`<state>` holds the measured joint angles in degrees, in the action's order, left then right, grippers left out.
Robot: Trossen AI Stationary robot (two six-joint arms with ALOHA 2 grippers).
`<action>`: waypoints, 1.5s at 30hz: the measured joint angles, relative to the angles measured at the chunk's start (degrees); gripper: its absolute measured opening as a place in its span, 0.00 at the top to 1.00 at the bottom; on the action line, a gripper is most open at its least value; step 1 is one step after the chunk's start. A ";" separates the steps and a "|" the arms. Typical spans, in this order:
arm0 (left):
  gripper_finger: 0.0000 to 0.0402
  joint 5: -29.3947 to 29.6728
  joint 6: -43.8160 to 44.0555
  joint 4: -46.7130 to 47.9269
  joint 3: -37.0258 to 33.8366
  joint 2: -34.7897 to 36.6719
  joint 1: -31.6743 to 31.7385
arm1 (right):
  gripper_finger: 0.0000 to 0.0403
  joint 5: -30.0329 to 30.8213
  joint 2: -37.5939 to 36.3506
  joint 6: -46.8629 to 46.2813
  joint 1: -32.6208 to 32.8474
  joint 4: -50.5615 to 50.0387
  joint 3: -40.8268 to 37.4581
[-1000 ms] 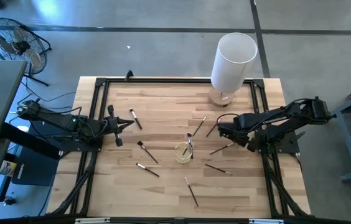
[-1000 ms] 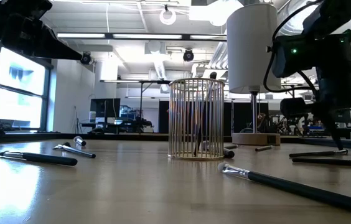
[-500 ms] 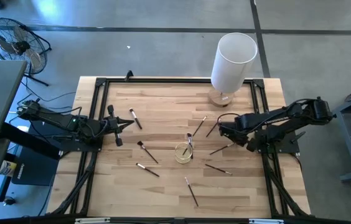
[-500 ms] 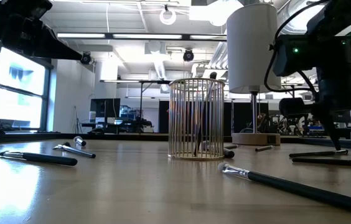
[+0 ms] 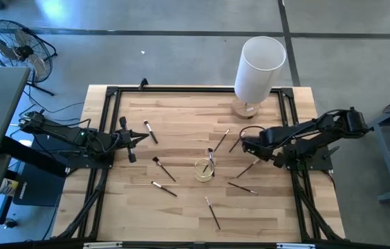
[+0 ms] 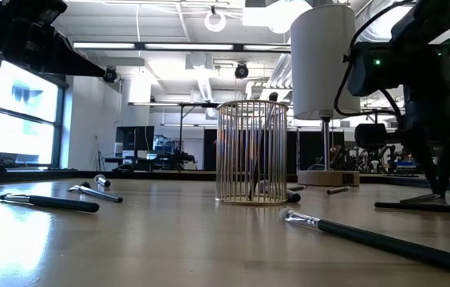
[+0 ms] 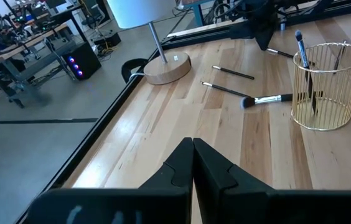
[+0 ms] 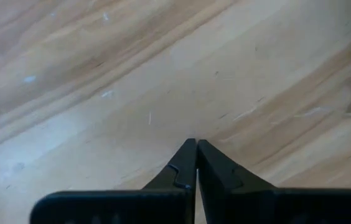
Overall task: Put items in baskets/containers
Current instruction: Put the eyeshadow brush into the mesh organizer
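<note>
A round gold wire cup [image 5: 204,169] [image 6: 251,151] [image 7: 320,87] stands mid-table with two brushes [image 7: 303,56] upright in it. Several thin brushes lie flat on the wood: [image 5: 150,132], [image 5: 164,169], [image 5: 212,212], [image 5: 241,187], [image 5: 223,140]. My right gripper [image 5: 254,153] [image 6: 436,194] [image 8: 196,144] points straight down, shut, its tips at the tabletop by the end of a dark brush [image 5: 249,168]. The right wrist view shows only bare wood around the fingertips. My left gripper [image 5: 134,142] [image 7: 192,146] waits shut at the table's left edge, above the surface. My right gripper's shut fingertips [image 6: 435,187] come down from above to the tabletop beside the right end of the dark brush [image 5: 257,162]. Nothing shows between them in the right wrist view. I cannot tell whether they touch the brush.
A tall white cylinder on a wooden base [image 5: 258,69] stands at the far edge, right of centre. Black frame rails [image 5: 108,124] run along the table's sides. Bare wood lies at the near left. A fan [image 5: 15,48] stands on the floor beyond the far left corner.
My right gripper has shut while staying in place over the table's right part. The dark brush under it has swung round on the wood: its left end has gone toward the near edge, its right end has stayed by the fingertips.
</note>
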<state>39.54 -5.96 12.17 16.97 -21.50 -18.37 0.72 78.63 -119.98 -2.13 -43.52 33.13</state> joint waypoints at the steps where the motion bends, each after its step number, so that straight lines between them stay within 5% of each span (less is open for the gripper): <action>1: 1.00 0.00 0.00 0.00 0.00 0.00 0.00 | 0.99 1.14 0.02 0.41 0.00 0.35 0.23; 11: 1.00 0.05 -0.02 -0.01 0.00 -0.02 -0.01 | 1.00 13.13 -0.11 8.87 -0.09 2.71 3.54; 22: 1.00 -0.24 0.19 -0.38 0.00 -0.02 -0.01 | 1.00 32.59 -0.20 38.11 0.33 -0.78 13.33; 33: 1.00 -0.25 2.69 -2.65 0.00 -0.03 -0.03 | 1.00 53.19 -4.95 65.43 14.91 -8.98 27.61; 40: 1.00 -0.22 5.55 -2.65 0.00 -0.09 -0.03 | 1.00 61.75 -10.77 92.72 27.04 18.08 23.44; 45: 1.00 -0.01 6.53 -2.65 0.00 -0.11 -0.03 | 1.00 55.47 -11.52 116.89 29.14 53.01 14.37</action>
<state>39.53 0.58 9.52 16.97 -21.61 -18.39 56.19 67.11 -3.08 27.00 9.48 47.50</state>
